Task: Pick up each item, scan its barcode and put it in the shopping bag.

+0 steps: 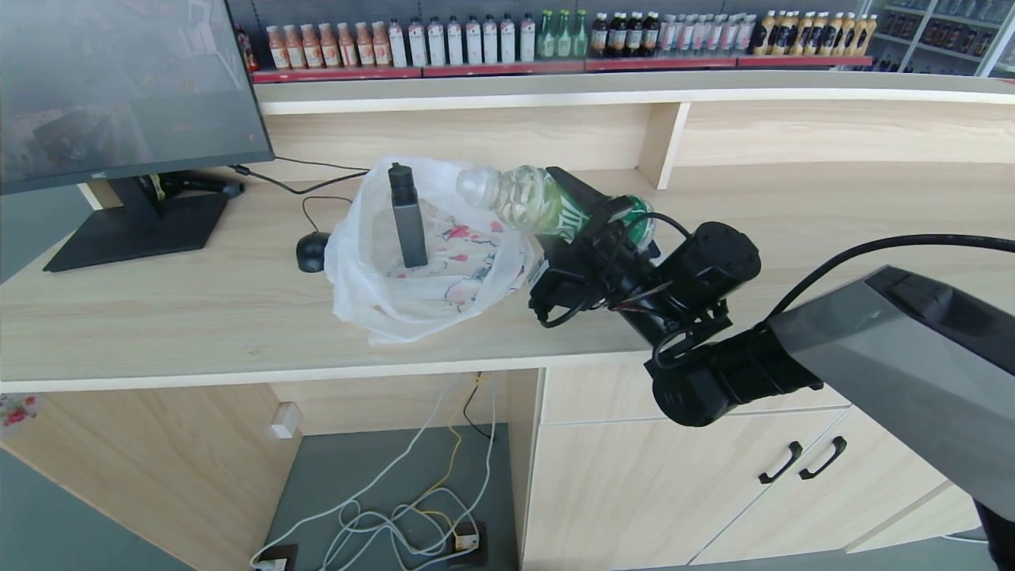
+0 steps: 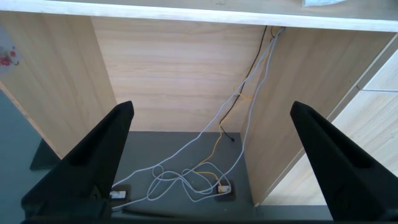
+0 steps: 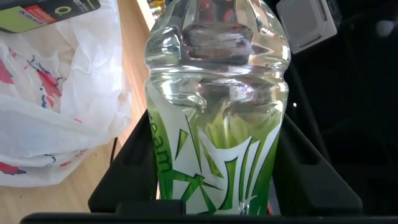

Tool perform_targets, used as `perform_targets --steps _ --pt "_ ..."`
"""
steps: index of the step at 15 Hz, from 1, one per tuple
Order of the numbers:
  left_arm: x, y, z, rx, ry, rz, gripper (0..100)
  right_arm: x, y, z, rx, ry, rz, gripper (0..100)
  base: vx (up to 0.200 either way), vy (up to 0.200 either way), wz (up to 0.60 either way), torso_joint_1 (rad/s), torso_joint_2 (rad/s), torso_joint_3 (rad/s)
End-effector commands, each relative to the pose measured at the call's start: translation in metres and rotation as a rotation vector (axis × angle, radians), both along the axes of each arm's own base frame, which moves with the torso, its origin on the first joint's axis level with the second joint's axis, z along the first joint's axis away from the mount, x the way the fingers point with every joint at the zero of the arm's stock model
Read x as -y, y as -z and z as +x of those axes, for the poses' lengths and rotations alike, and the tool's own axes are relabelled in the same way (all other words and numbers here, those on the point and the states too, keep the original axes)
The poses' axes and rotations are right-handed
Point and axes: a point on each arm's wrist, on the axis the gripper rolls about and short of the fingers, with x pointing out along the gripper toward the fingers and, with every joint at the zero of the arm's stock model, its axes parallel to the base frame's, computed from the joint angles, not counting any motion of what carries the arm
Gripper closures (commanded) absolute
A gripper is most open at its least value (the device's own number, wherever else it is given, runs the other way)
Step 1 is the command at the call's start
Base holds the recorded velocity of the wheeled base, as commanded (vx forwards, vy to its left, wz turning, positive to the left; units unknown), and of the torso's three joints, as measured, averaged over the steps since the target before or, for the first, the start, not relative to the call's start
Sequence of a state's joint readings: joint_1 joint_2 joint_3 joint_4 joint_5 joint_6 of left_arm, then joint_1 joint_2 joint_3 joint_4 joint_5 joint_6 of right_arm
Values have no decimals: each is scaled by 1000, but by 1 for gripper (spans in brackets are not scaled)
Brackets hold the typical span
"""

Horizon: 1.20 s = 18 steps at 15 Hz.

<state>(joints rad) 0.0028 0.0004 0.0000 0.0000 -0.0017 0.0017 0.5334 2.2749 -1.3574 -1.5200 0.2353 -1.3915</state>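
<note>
Counter [image 1: 198, 317] with shopping bag [image 1: 412, 305], bottle shelves [image 1: 507, 70] behind

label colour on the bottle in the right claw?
Green with white slashes on the label of the clear bottle. Best in right wrist view.

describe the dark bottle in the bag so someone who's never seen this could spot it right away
On the wooden counter, beside the monitor, sits a white shopping bag. The dark bottle stands upright inside it. Unlike the clear bottle with a green label that the right gripper holds tilted at the bag's rim, it is opaque grey, flat-sided and black-capped.
</note>
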Motion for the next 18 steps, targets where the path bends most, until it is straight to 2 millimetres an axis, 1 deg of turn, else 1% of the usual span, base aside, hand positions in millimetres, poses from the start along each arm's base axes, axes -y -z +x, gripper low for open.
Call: perform_targets --steps 1,3,7,18 --pt "0 0 0 0 0 0 0 -3 2 4 3 -2 3 100 0 0 0 0 0 0" --pt "0 0 0 0 0 0 0 -4 -2 6 6 -5 9 100 0 0 0 0 0 0" --pt "0 0 0 0 0 0 0 -6 1 10 4 -3 9 100 0 0 0 0 0 0" --pt "0 0 0 0 0 0 0 -8 4 9 -2 -6 5 100 0 0 0 0 0 0"
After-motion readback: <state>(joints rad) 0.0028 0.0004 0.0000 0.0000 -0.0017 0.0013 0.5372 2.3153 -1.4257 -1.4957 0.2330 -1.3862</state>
